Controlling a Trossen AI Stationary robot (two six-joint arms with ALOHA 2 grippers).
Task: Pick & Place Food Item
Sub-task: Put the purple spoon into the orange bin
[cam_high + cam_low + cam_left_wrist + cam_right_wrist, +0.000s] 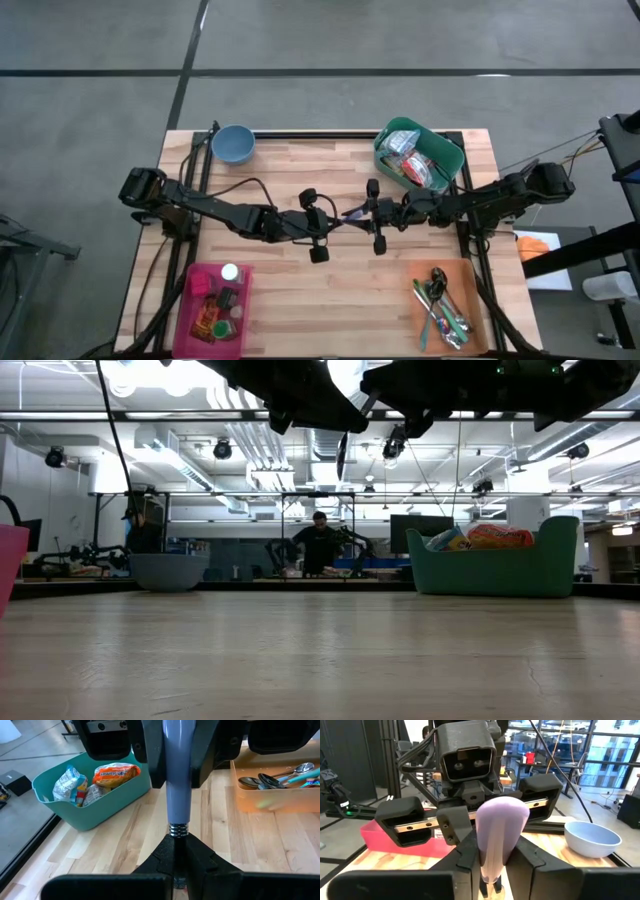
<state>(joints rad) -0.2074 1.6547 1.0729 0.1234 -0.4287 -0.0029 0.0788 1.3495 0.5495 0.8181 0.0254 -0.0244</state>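
The left gripper (338, 217) and the right gripper (362, 211) met above the middle of the table (330, 300), each pinched onto one end of the same lavender utensil (352, 211), held in the air between them. In the left wrist view its pale handle (177, 775) ran from the left fingers (161, 857) up into the right gripper; the right wrist view showed the rounded end (501, 832) clamped between the right fingers (465, 855). A green bin (420, 155) of packaged snacks (116, 774) stood at the far right, a blue bowl (232, 144) at the far left, a pink tray (212, 304) near left, an orange tray (447, 305) of cutlery near right.
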